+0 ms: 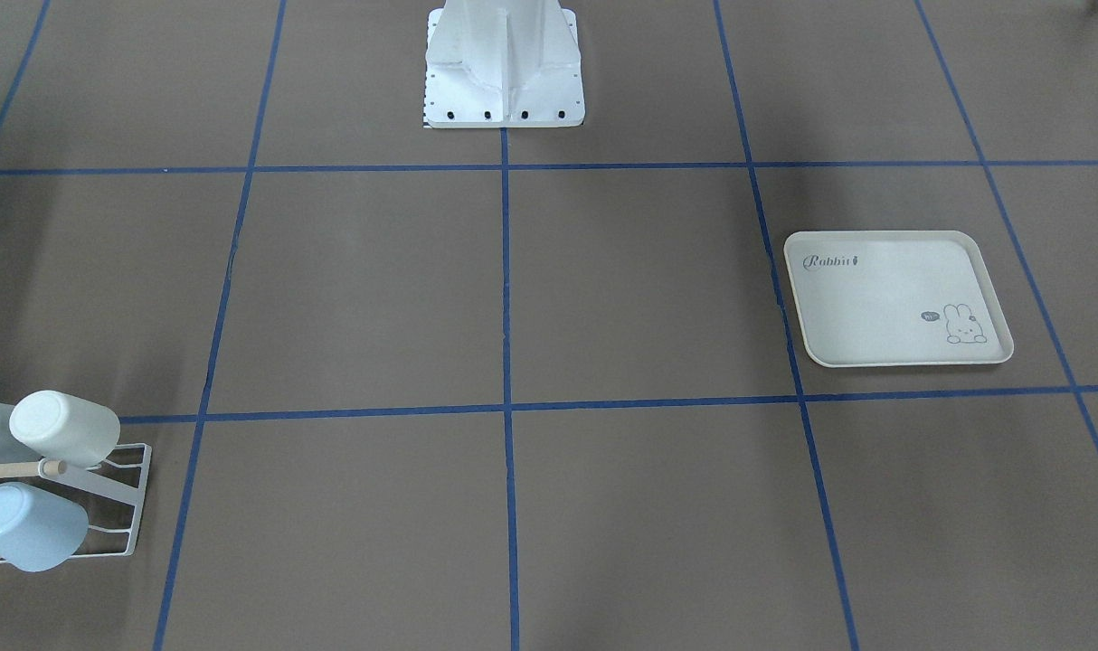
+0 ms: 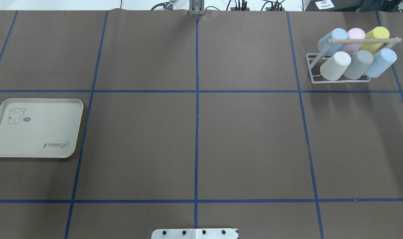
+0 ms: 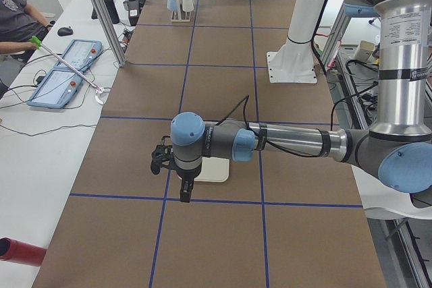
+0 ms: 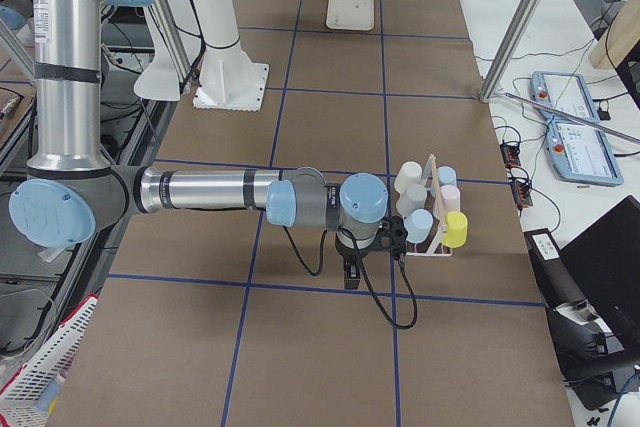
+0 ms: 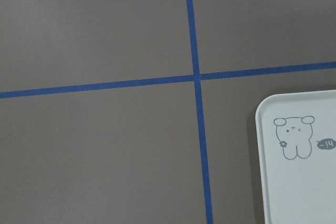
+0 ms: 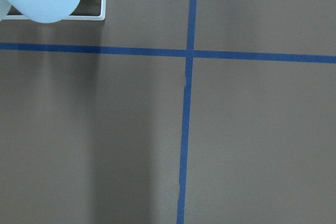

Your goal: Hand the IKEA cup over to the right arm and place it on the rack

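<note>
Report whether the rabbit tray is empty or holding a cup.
Empty: the tray shows only its print; the cups sit on the rack.

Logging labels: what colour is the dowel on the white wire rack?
Light natural wood dowel; overhead exterior view.

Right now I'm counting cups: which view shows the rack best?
Overhead: the whole rack and six cups show unobstructed. Front-facing crops it at the edge; right side shows it smaller, side-on; left side, tiny and far; right wrist, only a corner; left wrist, nothing.
</note>
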`<action>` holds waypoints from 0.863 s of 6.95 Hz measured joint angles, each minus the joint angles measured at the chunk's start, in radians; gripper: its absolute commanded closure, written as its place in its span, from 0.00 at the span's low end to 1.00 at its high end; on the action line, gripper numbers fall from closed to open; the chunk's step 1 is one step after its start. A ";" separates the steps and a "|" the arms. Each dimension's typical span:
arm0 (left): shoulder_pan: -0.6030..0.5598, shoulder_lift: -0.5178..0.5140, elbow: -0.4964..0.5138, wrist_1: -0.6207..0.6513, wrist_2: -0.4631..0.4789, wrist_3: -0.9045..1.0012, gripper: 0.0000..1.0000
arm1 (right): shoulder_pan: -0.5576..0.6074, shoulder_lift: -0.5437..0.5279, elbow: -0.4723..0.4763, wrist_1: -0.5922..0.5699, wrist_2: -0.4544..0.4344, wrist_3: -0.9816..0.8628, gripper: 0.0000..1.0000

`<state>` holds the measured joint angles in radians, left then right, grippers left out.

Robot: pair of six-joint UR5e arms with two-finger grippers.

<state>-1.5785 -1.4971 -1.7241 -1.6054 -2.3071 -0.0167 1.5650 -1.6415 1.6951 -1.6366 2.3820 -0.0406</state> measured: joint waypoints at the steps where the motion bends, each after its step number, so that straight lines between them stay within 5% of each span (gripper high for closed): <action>1: 0.000 0.000 0.000 0.000 0.000 -0.003 0.00 | 0.003 -0.002 -0.001 -0.001 -0.003 0.001 0.01; 6: 0.000 -0.001 0.001 0.000 0.000 -0.006 0.00 | 0.009 -0.004 -0.006 -0.001 -0.006 0.029 0.01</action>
<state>-1.5785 -1.4984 -1.7229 -1.6054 -2.3067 -0.0230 1.5737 -1.6458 1.6894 -1.6373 2.3761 -0.0117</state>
